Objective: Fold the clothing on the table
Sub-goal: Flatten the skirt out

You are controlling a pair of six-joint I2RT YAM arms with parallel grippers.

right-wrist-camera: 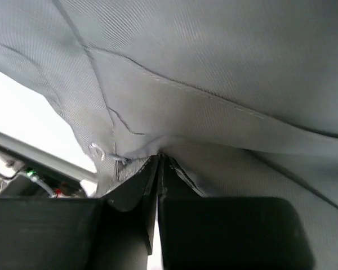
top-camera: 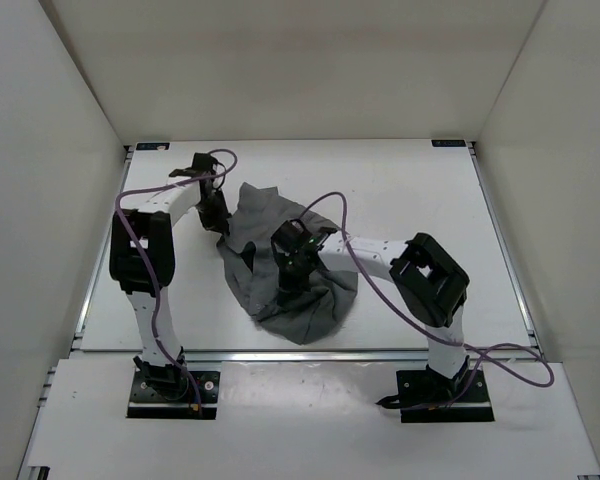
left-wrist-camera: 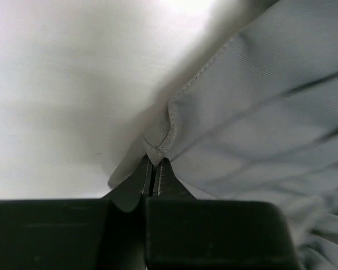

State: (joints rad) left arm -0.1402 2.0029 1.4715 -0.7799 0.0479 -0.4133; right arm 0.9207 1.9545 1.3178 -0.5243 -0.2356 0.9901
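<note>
The gray clothing (top-camera: 265, 215) lies crumpled in the middle of the white table (top-camera: 400, 180), bunched toward the near edge. My left gripper (top-camera: 218, 222) is at its left edge, shut on a stitched corner of the clothing (left-wrist-camera: 259, 124); the hem fold sits pinched at the left gripper's tips (left-wrist-camera: 155, 160). My right gripper (top-camera: 292, 290) is down over the cloth's middle-front part, shut on a fold of the clothing (right-wrist-camera: 225, 84), with fabric tented around the right gripper's closed tips (right-wrist-camera: 160, 157). Pleat lines run across the cloth in the left wrist view.
A silver rail (top-camera: 310, 355) runs along the table's near edge, just beyond the cloth's lowest fold. White walls (top-camera: 40, 150) close in the left, right and far sides. Purple cables (top-camera: 380, 290) loop from both arms over the table.
</note>
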